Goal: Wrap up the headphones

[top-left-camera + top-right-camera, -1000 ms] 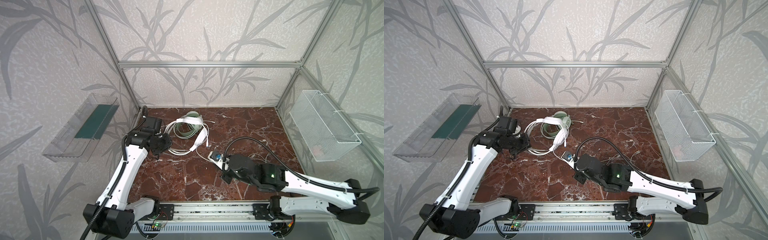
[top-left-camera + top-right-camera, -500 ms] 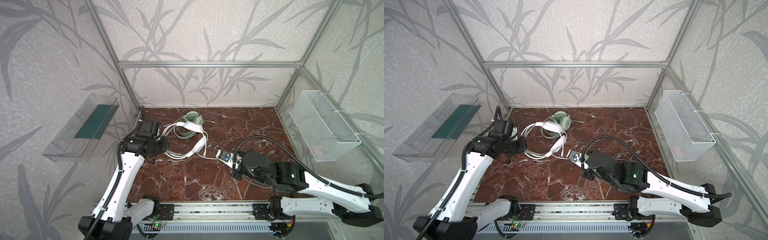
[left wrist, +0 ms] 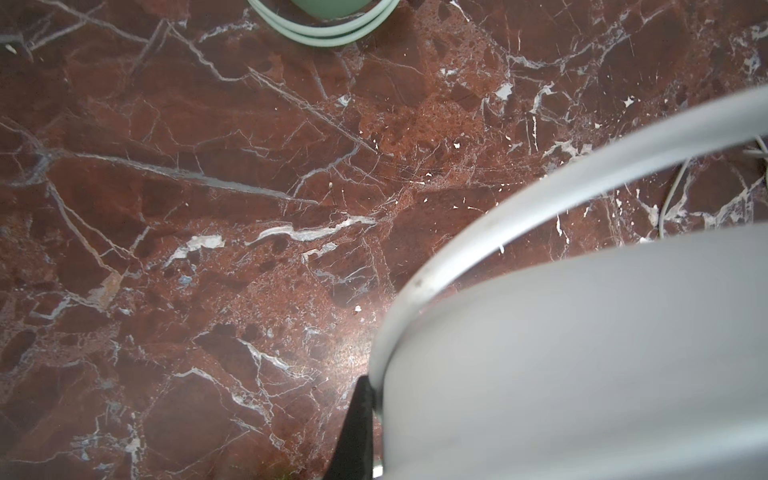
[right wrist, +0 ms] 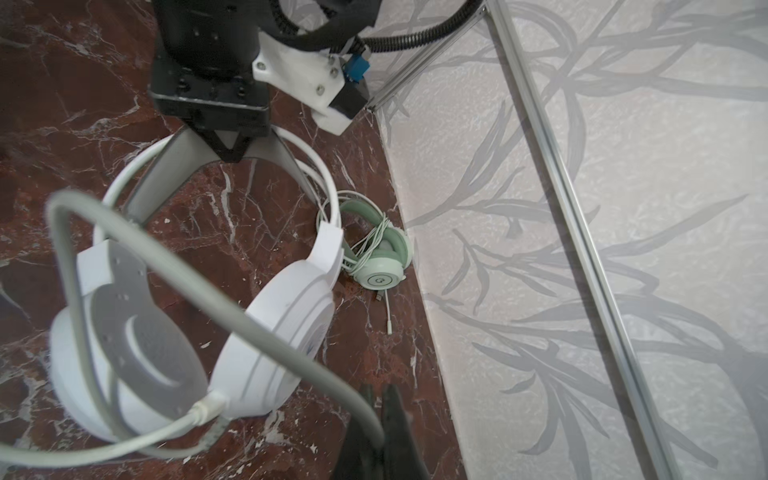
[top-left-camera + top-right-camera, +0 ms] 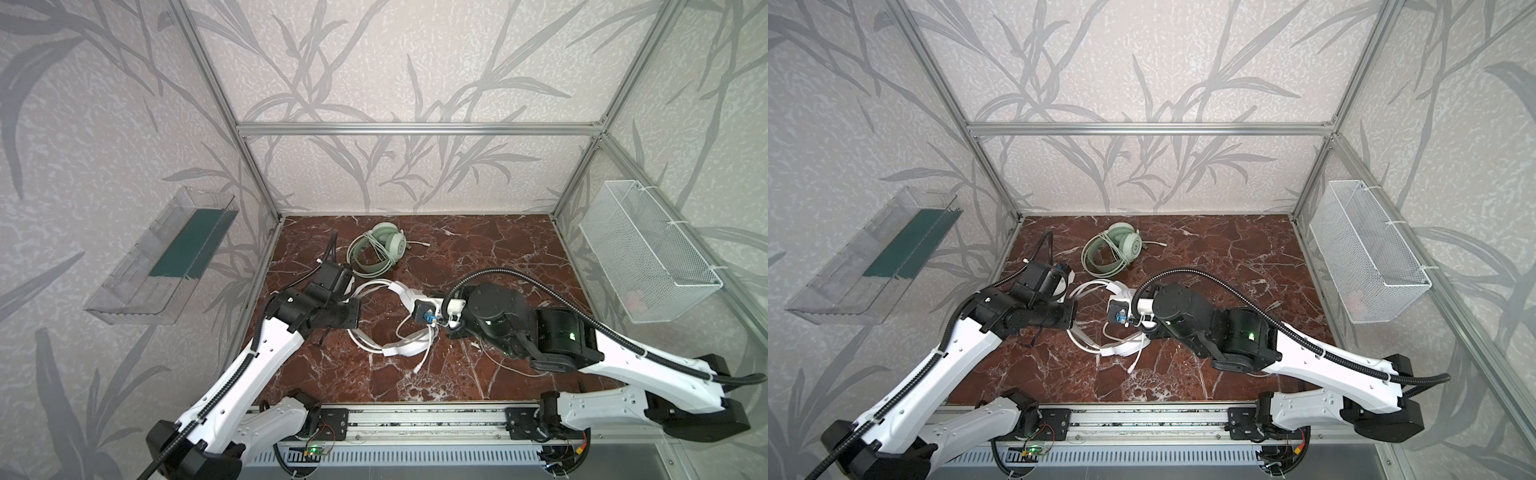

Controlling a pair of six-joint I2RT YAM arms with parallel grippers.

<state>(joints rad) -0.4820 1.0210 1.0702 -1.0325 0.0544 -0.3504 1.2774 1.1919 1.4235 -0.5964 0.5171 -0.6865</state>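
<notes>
The white headphones [image 5: 400, 350] hang just above the marble floor in mid-table, also seen in the other top view [image 5: 1121, 348] and the right wrist view [image 4: 270, 345]. My left gripper [image 4: 231, 154] is shut on their grey-lined headband [image 3: 582, 353], approaching from the left [image 5: 360, 302]. My right gripper [image 4: 379, 394] is shut on their pale cable [image 4: 199, 286], which loops out from an ear cup; in both top views it sits just right of the cups [image 5: 444, 328]. The mint-green headphones [image 5: 379, 249] lie further back, cord wound over them [image 4: 380, 257].
A white wire basket [image 5: 648, 253] hangs on the right wall and a clear tray [image 5: 166, 257] on the left wall. Aluminium frame posts stand at the back corners, and a rail [image 5: 415, 415] runs along the front. A loose plug end [image 5: 417, 368] trails near the front.
The white headphones have come away from the mint-green pair toward the front. My left gripper swung right with the headband; my right arm shifted while holding the cable.
</notes>
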